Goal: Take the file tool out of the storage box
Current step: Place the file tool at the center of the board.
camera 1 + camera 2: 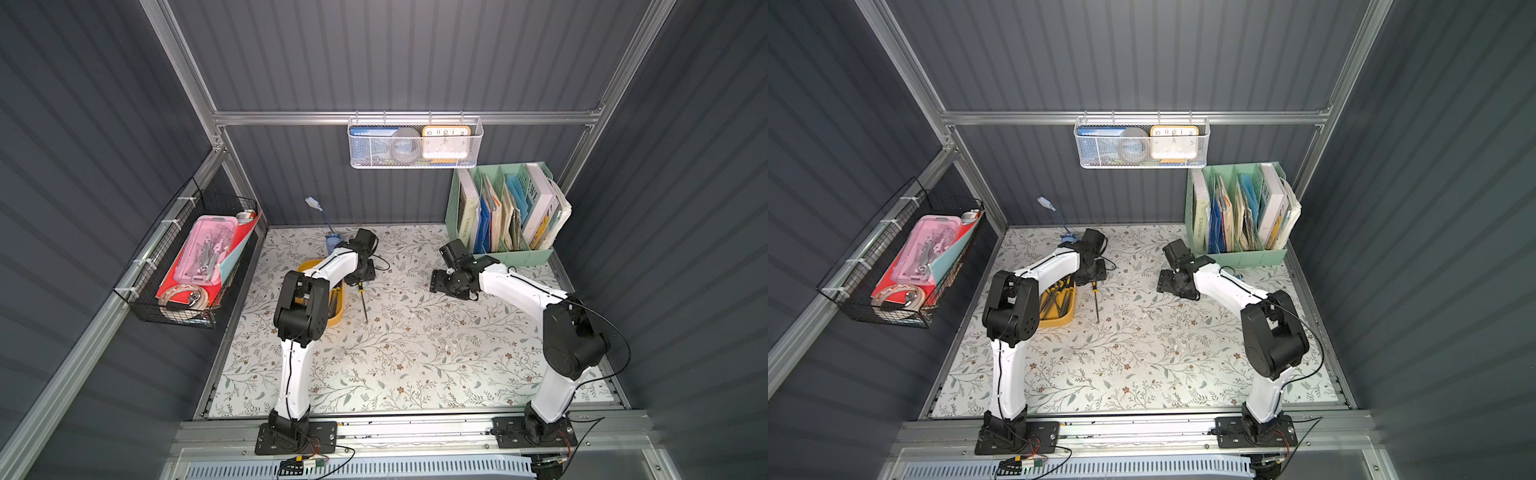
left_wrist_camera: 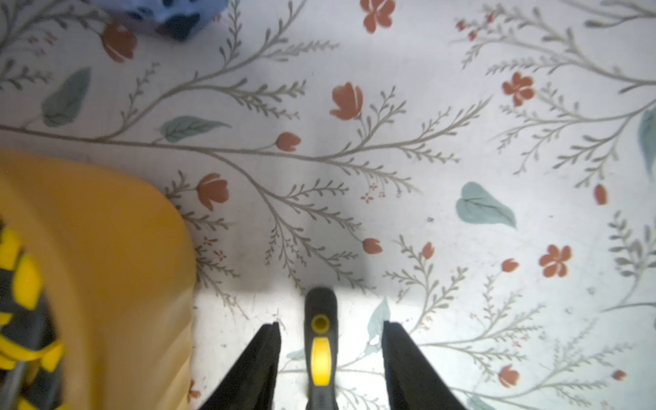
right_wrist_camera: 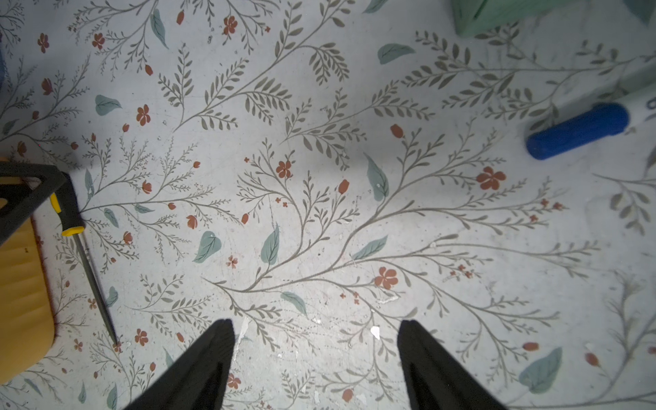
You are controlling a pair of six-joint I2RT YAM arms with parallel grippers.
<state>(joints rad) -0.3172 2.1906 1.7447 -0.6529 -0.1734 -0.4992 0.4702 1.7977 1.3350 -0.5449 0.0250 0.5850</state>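
Slim, tapering grey-steel file tool (image 1: 362, 296) with a moulded black-and-yellow handle, flat on the floral-print mat (image 1: 415, 353). Outside the storage box (image 1: 337, 319), just beside its 3 o'clock wall in both top views. Box of smooth mustard-yellow plastic, shallow, round-cornered, at the mat's 10 o'clock; inside, other files (image 1: 1059, 297) with matching handles. Left gripper (image 2: 332, 324) spread, black fingers flanking the handle with gaps either side, not pinching. Right gripper (image 3: 316, 323) spread above bare mat, empty. Mint-green slotted organiser (image 1: 523, 257) at 1 o'clock, packed with books and folders.

storage box (image 2: 106, 248): matt plastic | file (image 3: 86, 262): dull metal blade, plastic handle | tabletop (image 3: 319, 230): scuffed print
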